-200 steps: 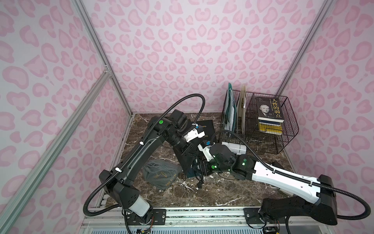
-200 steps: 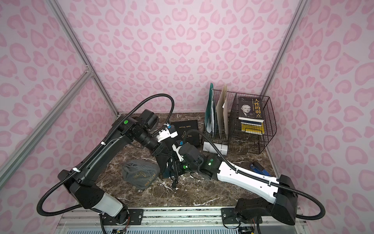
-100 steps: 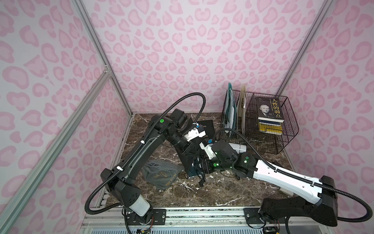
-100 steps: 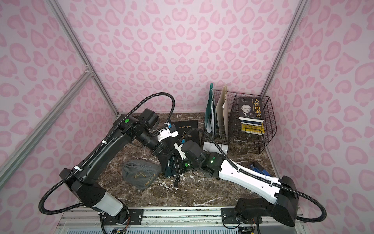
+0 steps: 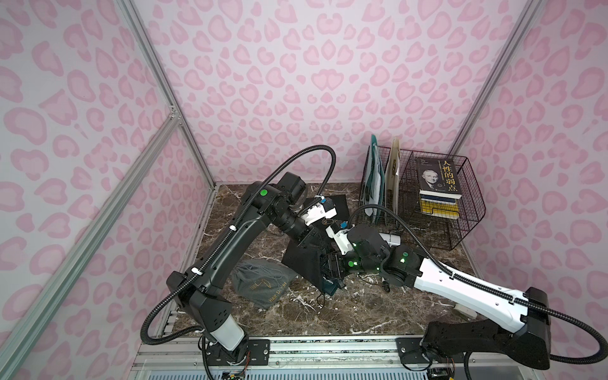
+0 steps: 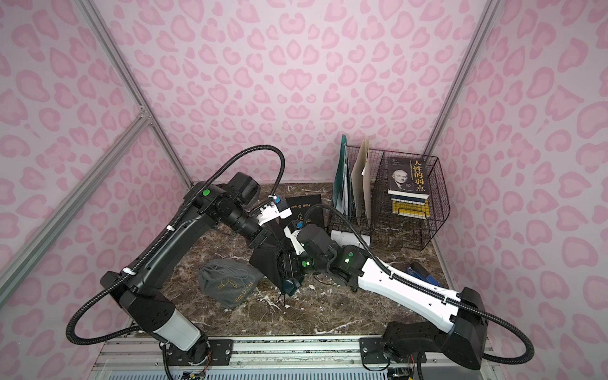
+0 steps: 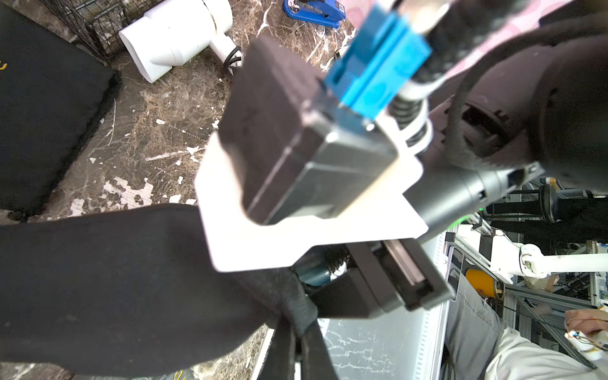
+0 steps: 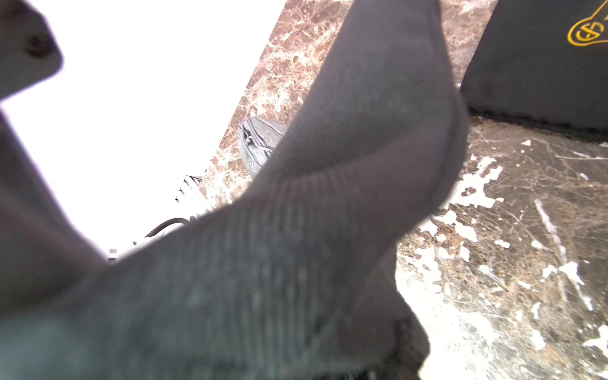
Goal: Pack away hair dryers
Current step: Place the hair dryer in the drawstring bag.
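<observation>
Top views, read from the near edge outward, show one change over the last second: the right hand (image 5: 332, 268) has drawn slightly back and toward the far side, while the left arm and the black pouch (image 5: 304, 263) it carries have stayed almost where they were. Judged from this, the insertion stroke is ending rather than starting, but the dryer is not yet fully stowed. Nearest on the tabletop (image 5: 362, 306) lies a grey pouch (image 5: 263, 286), bulging and drawn at the neck; its contents are not visible. Just beyond it, a dark teal hair dryer (image 5: 330, 288) protrudes from the lower edge of the black pouch, just on the near side of the right hand and touching or nearly touching it. The right hand is partly open, though fabric fills the right wrist view, and the jaws are hidden in both top views. The left hand (image 7: 296, 332) is closed on the upper edge of the black pouch, holding it raised off the tabletop. Farther back, a white hair dryer (image 5: 390, 238) lies unpacked at the foot of the wire basket (image 5: 470, 204), well clear of both hands, with a flat black pouch (image 6: 302, 210) near it.
</observation>
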